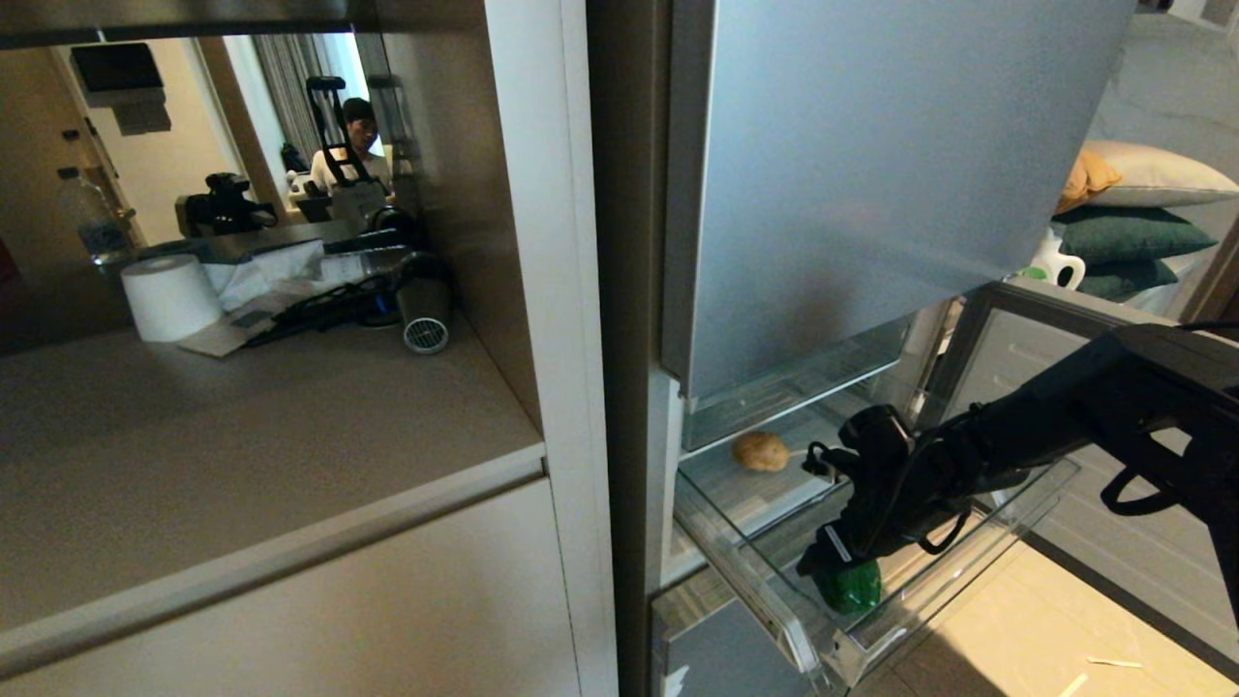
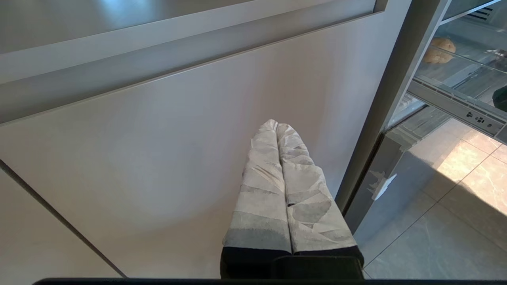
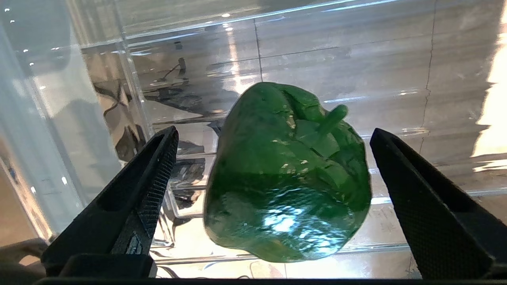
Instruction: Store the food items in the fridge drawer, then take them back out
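The right gripper (image 3: pixel 273 174), its fingers spread wide and touching nothing, hangs directly over the bell pepper (image 3: pixel 287 174), which lies between them on the floor of the pulled-out fridge drawer (image 1: pixel 774 600), stem pointing away from the wrist.

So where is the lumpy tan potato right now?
In the head view the lumpy tan potato lies at the back of the pulled-out clear plastic fridge drawer, behind the right gripper and the glossy green bell pepper.

Black right arm (image 1: pixel 1065 416) with looped cables; left gripper (image 2: pixel 277 130) fingers (image 2: pixel 261 186) wrapped in pale tape.
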Controlling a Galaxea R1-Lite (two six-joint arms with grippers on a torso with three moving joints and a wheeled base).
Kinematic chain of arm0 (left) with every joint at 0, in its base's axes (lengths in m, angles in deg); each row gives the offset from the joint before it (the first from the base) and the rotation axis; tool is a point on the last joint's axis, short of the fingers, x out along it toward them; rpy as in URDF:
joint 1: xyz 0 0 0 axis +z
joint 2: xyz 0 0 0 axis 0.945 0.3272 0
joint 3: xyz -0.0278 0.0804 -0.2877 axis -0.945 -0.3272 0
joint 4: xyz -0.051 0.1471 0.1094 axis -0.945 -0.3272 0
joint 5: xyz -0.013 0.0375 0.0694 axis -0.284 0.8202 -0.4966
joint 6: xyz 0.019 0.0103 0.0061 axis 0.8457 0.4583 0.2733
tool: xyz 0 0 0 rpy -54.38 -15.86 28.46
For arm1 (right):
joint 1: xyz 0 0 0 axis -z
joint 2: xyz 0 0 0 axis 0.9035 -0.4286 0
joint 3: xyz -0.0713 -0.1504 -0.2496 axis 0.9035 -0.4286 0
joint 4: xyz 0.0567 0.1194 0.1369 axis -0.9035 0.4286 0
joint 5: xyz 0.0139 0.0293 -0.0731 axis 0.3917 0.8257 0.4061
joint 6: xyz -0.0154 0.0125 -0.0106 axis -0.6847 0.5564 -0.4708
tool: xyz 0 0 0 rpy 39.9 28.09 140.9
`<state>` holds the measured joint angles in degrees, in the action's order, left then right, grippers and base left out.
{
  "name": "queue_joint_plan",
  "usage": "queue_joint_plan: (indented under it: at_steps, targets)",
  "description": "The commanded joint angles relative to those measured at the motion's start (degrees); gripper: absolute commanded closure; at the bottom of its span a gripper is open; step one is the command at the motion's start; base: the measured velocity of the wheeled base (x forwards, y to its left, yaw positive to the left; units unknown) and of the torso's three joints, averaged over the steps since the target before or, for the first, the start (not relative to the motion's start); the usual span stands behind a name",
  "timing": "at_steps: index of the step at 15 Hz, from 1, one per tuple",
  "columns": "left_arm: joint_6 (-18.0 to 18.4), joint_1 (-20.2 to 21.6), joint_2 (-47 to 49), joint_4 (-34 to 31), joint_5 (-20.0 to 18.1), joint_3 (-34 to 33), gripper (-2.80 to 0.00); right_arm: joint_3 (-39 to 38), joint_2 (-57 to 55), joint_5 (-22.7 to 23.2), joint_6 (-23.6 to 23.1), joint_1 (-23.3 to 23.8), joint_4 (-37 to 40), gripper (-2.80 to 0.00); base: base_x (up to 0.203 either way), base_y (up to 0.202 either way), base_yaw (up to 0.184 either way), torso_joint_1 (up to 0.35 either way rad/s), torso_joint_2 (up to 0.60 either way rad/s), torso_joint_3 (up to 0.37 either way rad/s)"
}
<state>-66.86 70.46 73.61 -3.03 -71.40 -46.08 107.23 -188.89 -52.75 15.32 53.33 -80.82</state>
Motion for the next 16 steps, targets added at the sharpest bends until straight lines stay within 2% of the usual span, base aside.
queue_joint_plan:
  at_steps: [1, 6, 16]
  targets:
    - [0.0, 0.0, 0.0, 0.0, 0.0, 0.0, 0.00, -0.2, -0.2, 0.1, 0.1, -0.2, -0.7, -2.80, 0.000, 0.000, 0.000, 0.000, 0.00, 0.000]
    - [0.0, 0.0, 0.1, 0.0, 0.0, 0.0, 0.00, -2.8, -1.4, -2.3, 0.3, -0.3, -5.4, -2.80, 0.000, 0.000, 0.000, 0.000, 0.00, 0.000]
    - [0.0, 0.0, 0.0, 0.0, 0.1, 0.0, 0.00, -3.1, -1.4, -2.3, 0.2, -0.3, -5.7, -2.80, 0.000, 0.000, 0.000, 0.000, 0.00, 0.000]
